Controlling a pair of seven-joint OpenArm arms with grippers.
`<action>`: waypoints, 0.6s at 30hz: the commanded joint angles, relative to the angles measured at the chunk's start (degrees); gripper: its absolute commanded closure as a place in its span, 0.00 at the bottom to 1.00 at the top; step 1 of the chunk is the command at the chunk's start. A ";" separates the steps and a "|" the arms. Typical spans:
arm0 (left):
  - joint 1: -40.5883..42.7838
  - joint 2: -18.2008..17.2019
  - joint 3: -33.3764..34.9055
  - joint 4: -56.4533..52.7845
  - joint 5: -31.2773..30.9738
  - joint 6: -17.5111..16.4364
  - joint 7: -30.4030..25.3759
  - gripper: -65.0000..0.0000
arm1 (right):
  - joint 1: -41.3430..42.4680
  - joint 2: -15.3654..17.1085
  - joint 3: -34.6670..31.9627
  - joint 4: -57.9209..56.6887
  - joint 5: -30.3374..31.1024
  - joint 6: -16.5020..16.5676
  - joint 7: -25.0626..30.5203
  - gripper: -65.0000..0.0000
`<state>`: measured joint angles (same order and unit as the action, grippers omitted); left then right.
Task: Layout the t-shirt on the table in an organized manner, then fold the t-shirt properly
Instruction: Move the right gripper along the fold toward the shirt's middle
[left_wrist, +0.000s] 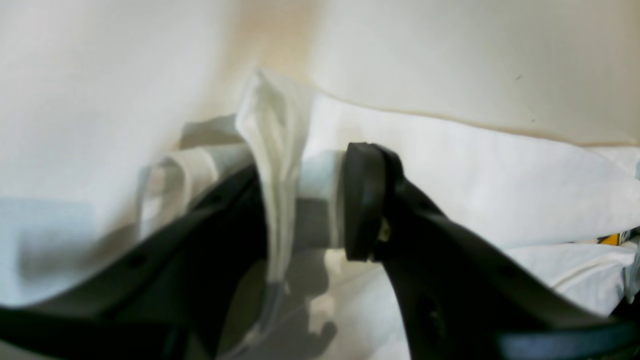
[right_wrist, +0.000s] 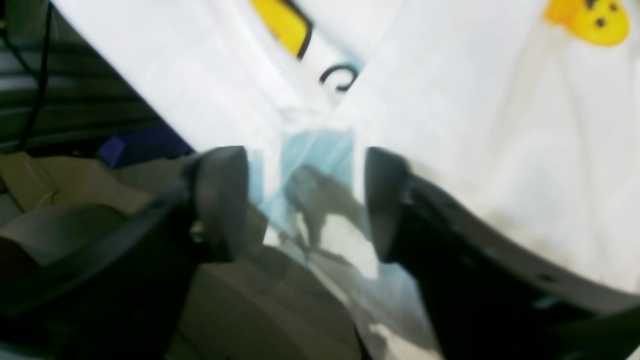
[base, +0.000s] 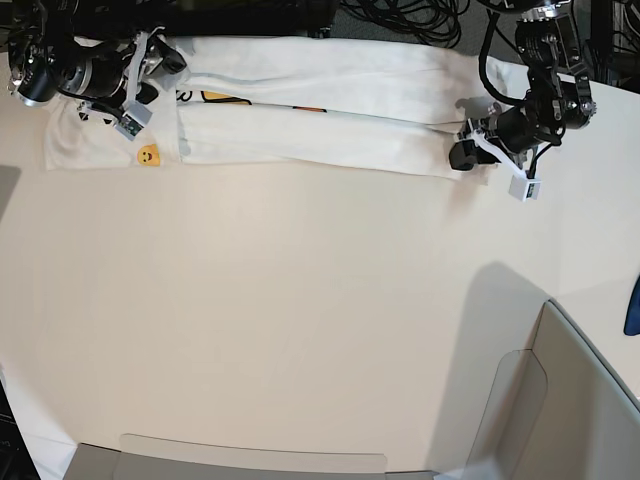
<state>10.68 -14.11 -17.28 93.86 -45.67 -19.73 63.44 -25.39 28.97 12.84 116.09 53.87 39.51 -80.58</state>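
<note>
Left wrist view: the left gripper (left_wrist: 300, 200) stands part open at a limp bunch of the t-shirt (left_wrist: 450, 165), soft stuff that lies loose by its left finger.

Right wrist view: the right gripper (right_wrist: 305, 200) stands wide, nothing between its jaws, print showing at twelve o'clock.

Base view: the t-shirt (base: 320, 100) lies in a long folded band at twelve o'clock on the table (base: 300, 320). Light, floppy; I'd take it by corners or hem.

White t-shirt (base: 320, 110) folded into a long band, yellow print showing, along beige table (base: 300, 320) far edge
</note>
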 joint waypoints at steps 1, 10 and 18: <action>-1.14 -0.62 -0.26 0.60 -0.35 -0.10 0.52 0.69 | 0.99 -0.09 0.65 0.87 0.77 0.27 0.58 0.35; -1.84 -0.62 -0.70 0.60 -0.70 -0.01 2.98 0.69 | 5.65 -5.89 3.12 0.87 6.05 0.27 0.58 0.33; -4.13 -0.53 -0.79 0.68 -0.70 1.31 4.30 0.64 | 8.82 -9.41 3.12 0.79 5.87 0.27 0.58 0.33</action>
<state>7.05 -13.93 -17.69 93.78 -45.63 -18.24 67.96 -16.75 18.98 15.53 116.09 58.67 39.53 -80.82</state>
